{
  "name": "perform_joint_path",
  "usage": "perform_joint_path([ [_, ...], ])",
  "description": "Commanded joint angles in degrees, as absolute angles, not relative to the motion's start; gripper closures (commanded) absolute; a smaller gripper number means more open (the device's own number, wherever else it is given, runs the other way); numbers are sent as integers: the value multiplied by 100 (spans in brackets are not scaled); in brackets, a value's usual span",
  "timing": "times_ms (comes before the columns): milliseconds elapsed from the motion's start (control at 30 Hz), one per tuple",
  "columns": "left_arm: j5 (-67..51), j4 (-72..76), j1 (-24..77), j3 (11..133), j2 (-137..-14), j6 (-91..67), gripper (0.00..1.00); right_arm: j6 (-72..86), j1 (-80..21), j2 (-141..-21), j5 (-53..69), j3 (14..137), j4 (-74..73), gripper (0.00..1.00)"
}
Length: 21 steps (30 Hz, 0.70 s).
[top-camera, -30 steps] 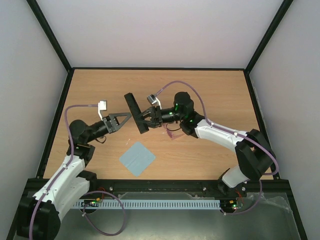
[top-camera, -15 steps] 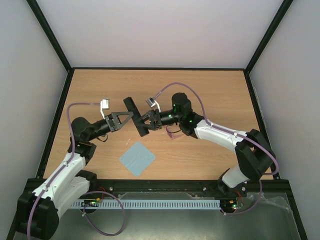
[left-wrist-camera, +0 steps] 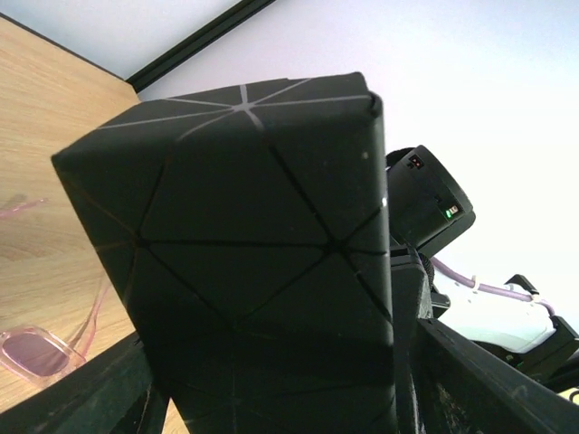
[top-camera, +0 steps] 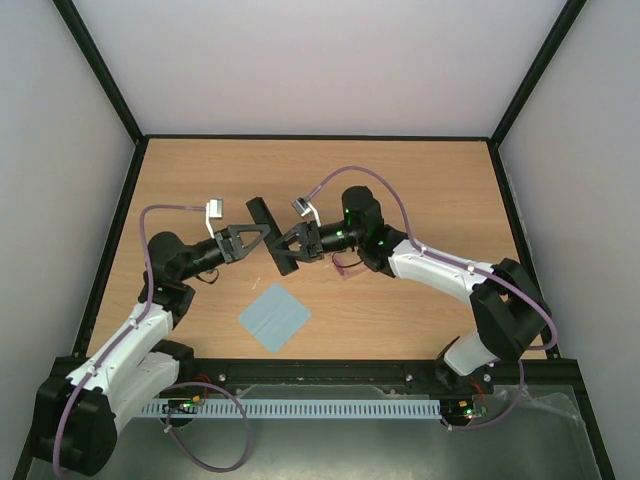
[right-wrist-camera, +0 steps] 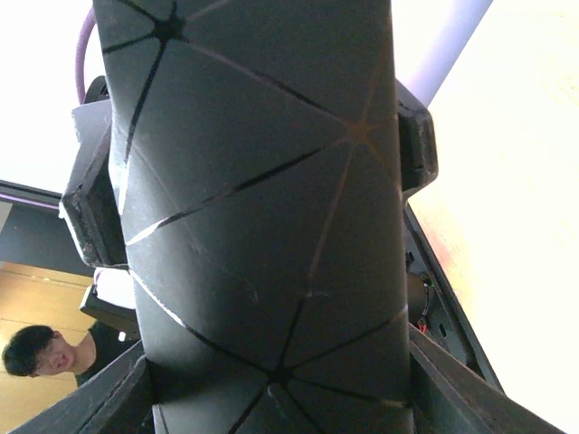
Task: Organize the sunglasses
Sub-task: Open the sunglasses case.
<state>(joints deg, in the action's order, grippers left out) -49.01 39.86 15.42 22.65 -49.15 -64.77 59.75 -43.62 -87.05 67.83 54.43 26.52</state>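
At frame centre, the right tool [top-camera: 286,243] grips the black case [top-camera: 262,212] above the table [top-camera: 430,180]. The left tool [top-camera: 259,235] has moved in, narrowing around it; whether it grips is unclear. The sunglasses [top-camera: 346,266] lie just right of the case, probably to go inside it.

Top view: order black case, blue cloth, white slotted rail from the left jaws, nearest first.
1. black case, at the left gripper's jaws.
2. blue cloth, toward the near side.
3. white slotted rail, at the very near edge.
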Motion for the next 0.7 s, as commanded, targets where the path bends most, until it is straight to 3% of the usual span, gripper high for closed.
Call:
perform_joint_path([
  [0, -4937, 4180, 1593, 2382, -4914, -6347, 29, 5922, -4431, -8736, 6882, 5577, 2761, 46],
  [100, -4963, 4131, 1599, 2382, -4895, -6326, 45, 5967, -4433, -8737, 6891, 5581, 2819, 46],
  [233, -4956, 4062, 1591, 2382, -4867, -6296, 53, 5977, -4438, -8742, 6899, 5571, 2848, 44],
  [333, -4949, 4028, 1593, 2390, -4872, -6263, 55, 5962, -4438, -8728, 6899, 5555, 2810, 41],
  [500, -4961, 3922, 1595, 2413, -4879, -6196, 60, 5288, -4417, -8664, 6789, 5694, 1972, 27],
  [667, -5000, 3852, 1597, 2417, -4869, -6170, 60, 4499, -4232, -8539, 6612, 5924, 852, 24],
])
